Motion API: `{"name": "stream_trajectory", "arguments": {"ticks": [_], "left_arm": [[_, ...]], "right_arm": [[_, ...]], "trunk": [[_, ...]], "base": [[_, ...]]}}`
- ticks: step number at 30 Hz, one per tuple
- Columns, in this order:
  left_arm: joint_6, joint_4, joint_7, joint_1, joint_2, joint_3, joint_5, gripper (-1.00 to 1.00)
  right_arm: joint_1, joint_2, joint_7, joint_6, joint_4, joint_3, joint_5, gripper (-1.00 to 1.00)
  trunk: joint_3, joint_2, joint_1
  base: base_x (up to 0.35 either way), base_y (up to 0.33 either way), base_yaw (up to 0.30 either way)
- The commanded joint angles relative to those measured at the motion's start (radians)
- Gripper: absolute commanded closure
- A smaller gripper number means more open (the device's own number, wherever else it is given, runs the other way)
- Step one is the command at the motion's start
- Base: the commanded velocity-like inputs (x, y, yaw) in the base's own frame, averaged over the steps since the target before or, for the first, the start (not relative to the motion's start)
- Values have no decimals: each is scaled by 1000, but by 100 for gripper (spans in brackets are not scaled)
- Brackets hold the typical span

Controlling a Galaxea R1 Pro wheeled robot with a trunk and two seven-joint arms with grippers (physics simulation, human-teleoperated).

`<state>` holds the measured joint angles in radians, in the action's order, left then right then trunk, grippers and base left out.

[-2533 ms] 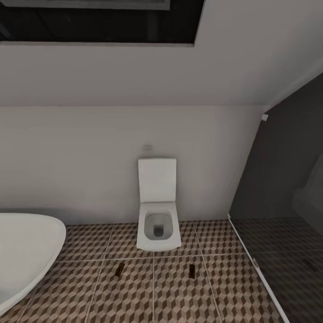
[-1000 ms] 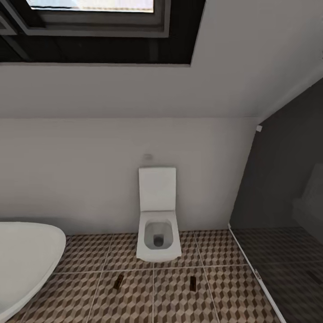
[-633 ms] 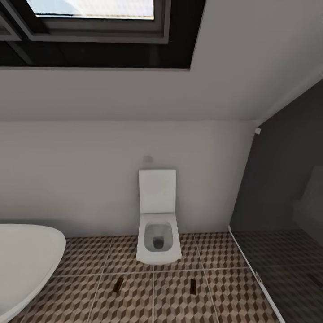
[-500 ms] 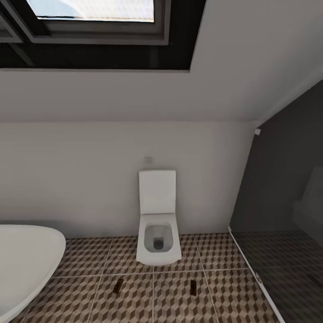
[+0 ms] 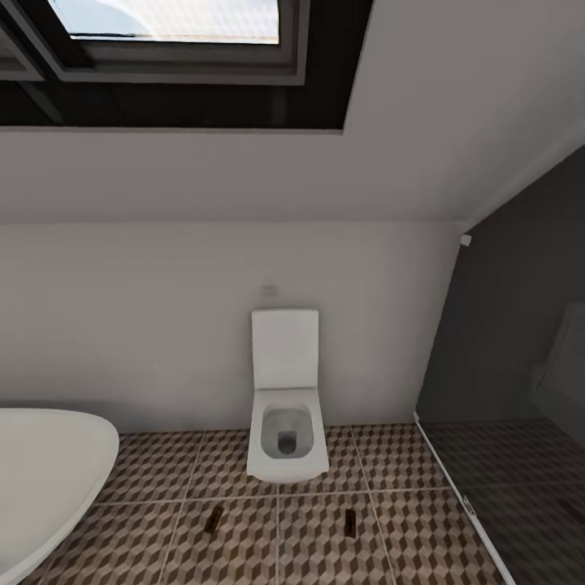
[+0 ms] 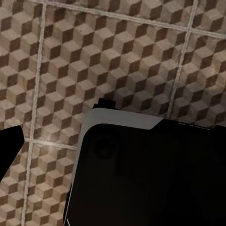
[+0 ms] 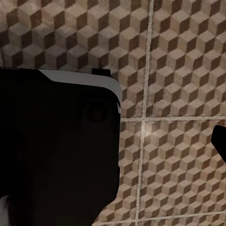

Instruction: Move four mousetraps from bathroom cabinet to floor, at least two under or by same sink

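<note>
Two mousetraps lie on the bathroom floor (image 5: pixel 309 544) in front of the toilet: one small brown slab (image 5: pixel 214 518) toward the bathtub side, the other (image 5: pixel 350 522) toward the shower side. They rest on neighbouring tiles, about a toilet's width apart. Both wrist views look down at the cube-patterned floor (image 6: pixel 117 56) (image 7: pixel 179 56). A dark tip (image 6: pixel 9 146) cuts into the edge of the left wrist view, and another (image 7: pixel 221 141) into the right wrist view; neither tells me how the jaws stand. The cabinet and the bathroom sink are out of view.
A white toilet (image 5: pixel 286 431) stands against the far wall, lid up. A white bathtub (image 5: pixel 49 471) curves in at the left. A dark glass shower enclosure (image 5: pixel 504 390) closes the right side. My black base (image 6: pixel 150 174) (image 7: pixel 56 150) hangs over the tiles. A roof window (image 5: pixel 171 32) is overhead.
The whole head picture has slid downward, showing more of the roof window and less floor, so the camera has tilted up. Mousetraps, toilet and bathtub have kept their places.
</note>
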<state>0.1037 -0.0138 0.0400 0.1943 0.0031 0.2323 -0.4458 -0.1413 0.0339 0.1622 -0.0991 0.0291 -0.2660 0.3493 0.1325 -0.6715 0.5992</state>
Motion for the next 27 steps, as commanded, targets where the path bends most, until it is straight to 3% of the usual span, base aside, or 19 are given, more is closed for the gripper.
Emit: {"name": "stream_trajectory", "arguments": {"ticks": [1,27], "left_arm": [[2,0,3,1,0,9,-7,-100],[2,-1,3,1,-3,12,-6,-100]], "right_arm": [[-1,0,5,-5,3,-8,10,-100],[-1,-1,5,-5,3,-9,10,-100]], "trunk": [[2,-1,0],[1,-1,0]], "base": [[0,0,0],[0,0,0]]}}
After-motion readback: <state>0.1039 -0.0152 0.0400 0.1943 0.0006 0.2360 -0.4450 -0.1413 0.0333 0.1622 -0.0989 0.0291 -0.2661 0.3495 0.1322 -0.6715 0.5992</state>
